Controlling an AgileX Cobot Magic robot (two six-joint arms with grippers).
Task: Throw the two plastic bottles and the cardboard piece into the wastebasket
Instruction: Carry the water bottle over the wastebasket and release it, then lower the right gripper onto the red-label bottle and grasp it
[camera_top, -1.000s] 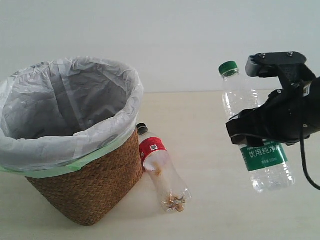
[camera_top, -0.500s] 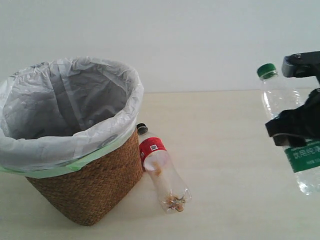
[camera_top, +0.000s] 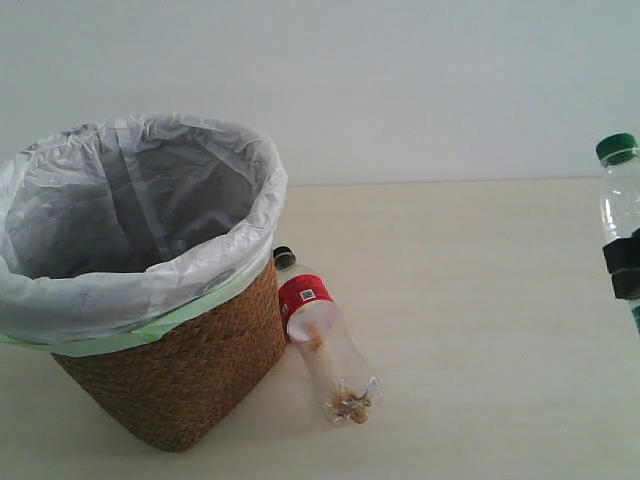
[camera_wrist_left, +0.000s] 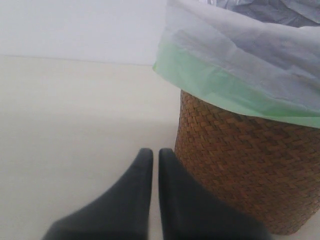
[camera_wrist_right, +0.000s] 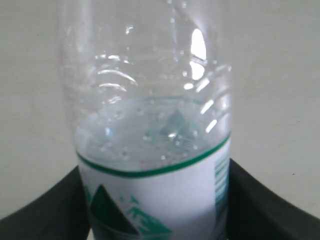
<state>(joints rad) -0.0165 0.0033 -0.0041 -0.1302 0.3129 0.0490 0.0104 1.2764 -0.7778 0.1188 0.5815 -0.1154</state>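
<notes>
The wastebasket (camera_top: 185, 375), brown wicker with a white bag liner (camera_top: 150, 190), stands at the left. The red-label bottle (camera_top: 325, 345) with a black cap lies on the table against the basket's right side. At the far right edge, the green-cap bottle (camera_top: 620, 190) hangs upright in the air, with my right gripper (camera_wrist_right: 155, 215) shut on its label; its black fingers (camera_wrist_right: 45, 215) press both sides. My left gripper (camera_wrist_left: 155, 155) is shut and holds nothing, well above the table beside the basket. The cardboard piece is out of view.
A pale wooden table (camera_top: 470, 300) lies under everything, with a plain white wall behind. The bag's pale green edge (camera_wrist_left: 220, 85) folds over the basket rim.
My right gripper has carried the green-cap bottle to the right, from the right of the middle to the frame's edge, where most of it is now cut off. The basket and red-label bottle have not moved.
</notes>
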